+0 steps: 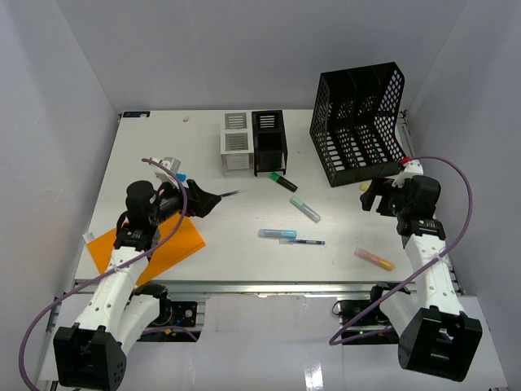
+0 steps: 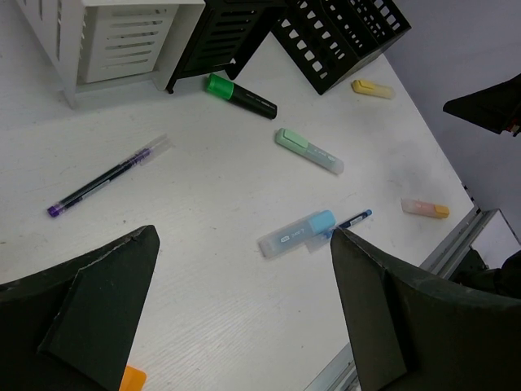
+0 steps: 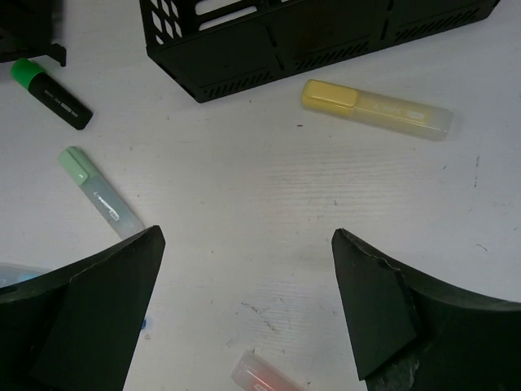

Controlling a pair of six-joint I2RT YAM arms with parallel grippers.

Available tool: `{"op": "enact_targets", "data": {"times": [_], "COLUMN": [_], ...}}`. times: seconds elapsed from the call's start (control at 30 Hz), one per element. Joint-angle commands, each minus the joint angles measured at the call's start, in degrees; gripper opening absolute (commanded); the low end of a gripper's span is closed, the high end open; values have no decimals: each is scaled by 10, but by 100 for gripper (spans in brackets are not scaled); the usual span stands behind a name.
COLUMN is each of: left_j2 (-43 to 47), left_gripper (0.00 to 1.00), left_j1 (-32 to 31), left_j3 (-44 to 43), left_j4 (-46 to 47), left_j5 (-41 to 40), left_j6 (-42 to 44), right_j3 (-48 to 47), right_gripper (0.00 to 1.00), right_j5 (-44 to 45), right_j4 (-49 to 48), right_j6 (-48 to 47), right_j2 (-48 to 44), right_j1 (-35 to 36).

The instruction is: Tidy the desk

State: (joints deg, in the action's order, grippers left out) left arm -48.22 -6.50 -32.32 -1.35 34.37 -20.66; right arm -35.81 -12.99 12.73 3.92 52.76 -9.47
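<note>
The white desk [image 1: 244, 261] holds scattered pens. A purple pen [image 1: 230, 194] lies just ahead of my left gripper [image 1: 203, 199], which is open and empty above the desk [image 2: 244, 236]. A blue highlighter [image 2: 297, 234] and a blue pen [image 2: 356, 218] lie near its right finger. My right gripper [image 1: 373, 195] is open and empty [image 3: 248, 236]. A yellow highlighter [image 3: 376, 108] lies ahead of it, by the black mesh file holder [image 1: 358, 126]. An orange-pink highlighter [image 1: 374, 258] lies near the front edge. A mint highlighter [image 1: 305, 208] and a green-capped black highlighter [image 1: 283, 181] lie mid-desk.
A white pen holder [image 1: 236, 142] and a black pen holder [image 1: 269, 142] stand side by side at the back centre. An orange folder [image 1: 146, 244] lies at the front left under my left arm. White walls enclose the desk; a metal rail [image 1: 269, 287] runs along its front.
</note>
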Motion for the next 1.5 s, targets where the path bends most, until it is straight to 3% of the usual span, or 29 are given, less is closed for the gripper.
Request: {"op": "enact_targets", "data": {"times": [0.0, 0.07, 0.17, 0.37, 0.47, 0.6, 0.8, 1.07, 1.27, 1.47], "left_j2": [-10, -14, -18, -31, -65, -155, -282, -416, -512, -572], "left_gripper": [98, 98, 98, 98, 98, 94, 88, 74, 59, 54], "left_j1": [1, 1, 0, -1, -25, -90, -141, -168, -175, -188], "left_j3": [9, 19, 25, 18, -20, -103, -194, -285, -376, -408], "left_j4": [32, 60, 70, 69, 15, -72, -125, -142, -198, -213], "left_j5": [34, 64, 69, 41, -26, -118, -208, -146, -137, -171], "left_j6": [-2, 5, 20, 58, 100, 171, 278, 444, 498, 516], "right_j3": [-5, 6, -8, -68, -61, -48, -43, -44, -44, -44], "right_gripper": [90, 90, 90, 90, 90, 90, 90, 90, 90, 90], "right_j5": [-97, -168, -357, -423, -479, -531, -533, -537, -531, -528], "right_j4": [-35, -44, -3, 103, 159, 194, 189, 190, 190, 190], "right_j6": [-53, -102, -243, -349, -460, -509, -521, -520, -520, -521], "right_j2": [-23, -29, -23, 65, 80, 56, 17, 4, 4, 6], "right_j1": [-1, -1, 6, 26, 26, 28, 29, 31, 31, 32]}}
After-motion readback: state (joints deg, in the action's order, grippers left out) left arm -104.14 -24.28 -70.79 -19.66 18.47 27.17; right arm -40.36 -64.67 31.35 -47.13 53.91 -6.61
